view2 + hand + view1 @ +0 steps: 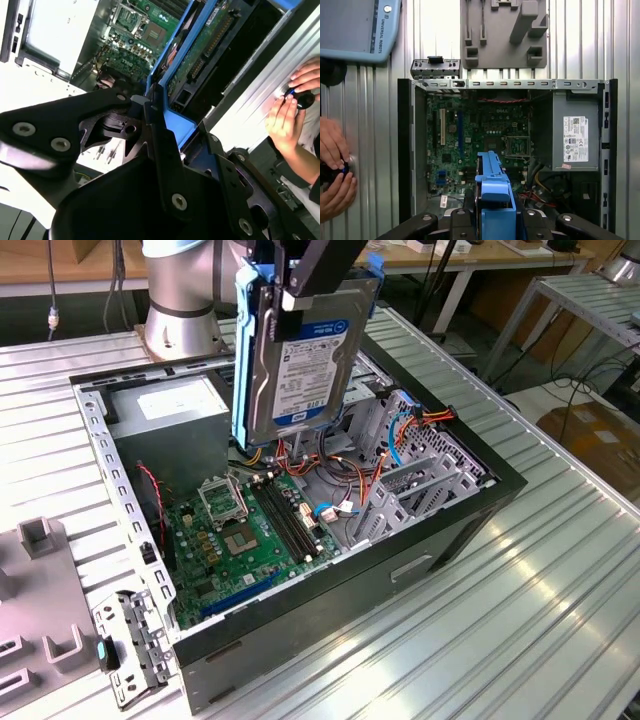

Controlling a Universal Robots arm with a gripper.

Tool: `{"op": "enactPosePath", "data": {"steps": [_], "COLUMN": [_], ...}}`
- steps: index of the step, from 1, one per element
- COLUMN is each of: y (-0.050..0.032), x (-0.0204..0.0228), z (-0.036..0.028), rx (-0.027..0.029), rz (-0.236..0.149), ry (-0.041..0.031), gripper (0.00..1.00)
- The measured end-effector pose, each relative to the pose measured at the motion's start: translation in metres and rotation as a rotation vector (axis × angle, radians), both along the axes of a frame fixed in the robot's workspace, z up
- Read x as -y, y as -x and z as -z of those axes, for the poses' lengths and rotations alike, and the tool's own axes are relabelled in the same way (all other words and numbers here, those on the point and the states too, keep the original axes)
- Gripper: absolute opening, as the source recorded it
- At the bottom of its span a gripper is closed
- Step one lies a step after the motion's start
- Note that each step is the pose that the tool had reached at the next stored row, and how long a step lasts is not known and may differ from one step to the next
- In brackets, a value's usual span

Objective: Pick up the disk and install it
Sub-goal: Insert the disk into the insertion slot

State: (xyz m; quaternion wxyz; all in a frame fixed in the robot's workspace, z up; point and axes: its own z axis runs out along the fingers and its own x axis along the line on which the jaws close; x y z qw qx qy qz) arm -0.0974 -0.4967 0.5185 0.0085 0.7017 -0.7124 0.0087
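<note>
- Above the open computer case (330, 600), clear of its rim: carries the disk (295, 350) on edge, label facing outward, blue rails (243, 350) running up and down its sides.
- Clamps it at the upper end with the end effector (300, 288), narrowed onto the disk, one finger (320, 260) lying across the label face; probably leaves the lower end free so that it can go in first.
- Hangs over the middle of the case, above the motherboard (250, 530) and loose cables (300, 455), between the grey power supply (170, 415) and the drive cage (415, 475) at the exterior view's right; judged as not yet in any slot.
- On the counter (540, 620): case laid on its side with the panel off, evidently to give reach from above.
- Just beside the case: a grey fixture block (40, 580) and a small metal bracket (130, 640), untouched.
- Off to one side, a person's hands (335, 175) on a small round control, well apart from the disk; likely there to steer or stop the arm.
</note>
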Motion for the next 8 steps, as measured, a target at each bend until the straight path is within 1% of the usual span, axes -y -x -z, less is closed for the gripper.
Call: {"op": "enactPosePath", "data": {"steps": [1, 3, 4, 5, 7, 8], "y": [-0.0028, -0.0154, -0.0249, -0.0316, -0.0393, -0.0449], "x": [0.0004, 0.0008, 0.0008, 0.0008, 0.0009, 0.0009], "z": [0.0001, 0.0012, 0.0019, 0.0023, 0.0029, 0.0033], "rx": [-0.0002, -0.0001, -0.0001, -0.0001, -0.0001, -0.0001], "rz": [0.0, 0.0, 0.0, 0.0, 0.0, 0.0], "ry": [0.0008, 0.0014, 0.0015, 0.0018, 0.0018, 0.002], "gripper": [0.37, 0.37, 0.37, 0.37, 0.37, 0.37]}}
